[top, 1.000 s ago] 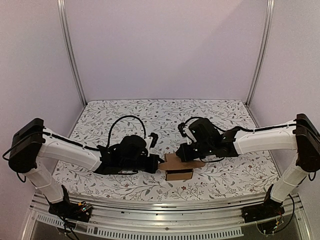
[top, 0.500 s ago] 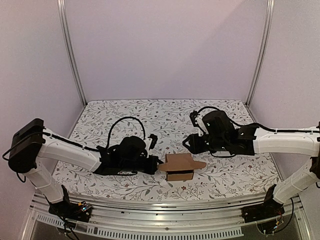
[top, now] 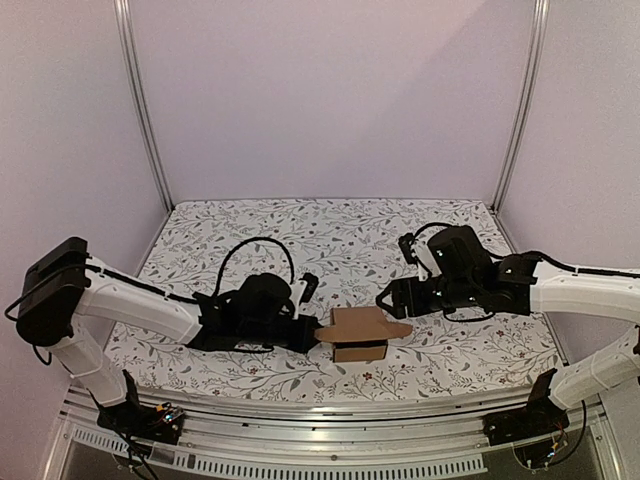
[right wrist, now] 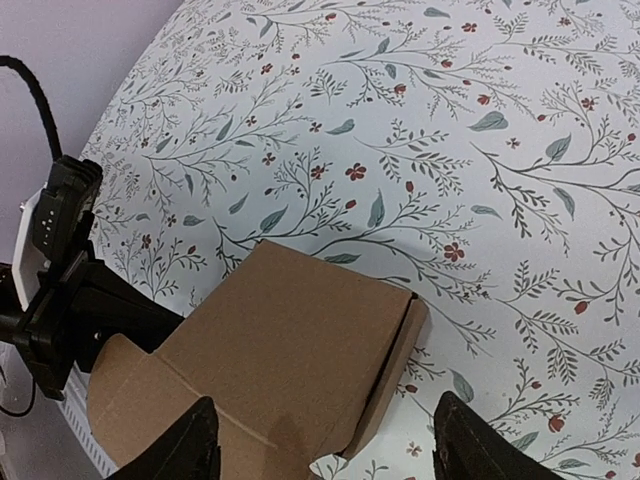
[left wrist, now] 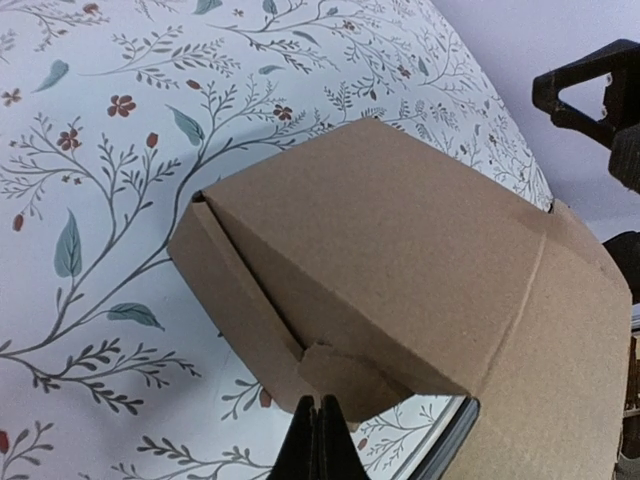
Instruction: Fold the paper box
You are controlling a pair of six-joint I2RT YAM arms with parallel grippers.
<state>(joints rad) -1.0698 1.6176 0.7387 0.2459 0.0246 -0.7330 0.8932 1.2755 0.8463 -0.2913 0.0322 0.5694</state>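
— Where is the paper box (top: 358, 337) found, and which way is it pointed?

— It is seen on the surface (top: 300, 235), near the front edge and between the two arms. In the overhead view its long axis is laid left to right. The tapered tongue (top: 396, 328) of its lid is pointed toward the front edge.

— How is it made up?

— Plain brown cardboard is shown, matte and faintly fibrous, with crisp creases. A squarish body with straight side walls is seen, and the lid is laid over it at a slant rather than flat. A crease is drawn across the lid where the tongue begins. At one corner a narrow gap is left where a side wall is tucked under.

— And what is beneath it?

— A pale cloth printed with grey-green sprigs and small red flowers.

— What can be said of the left claw (left wrist: 320, 420)?

— Its fingers are pressed tightly together, and their tips are set against a small tab (left wrist: 340, 375) at the box's left end. Whether the tab is actually nipped between them cannot be told.

— And the right claw (right wrist: 330, 450)?

— Its fingers are spread wide and nothing is gripped. It is seen clear of the box, just up and to the right of it in the overhead view. From the wrist view the lid is framed between the two fingers.
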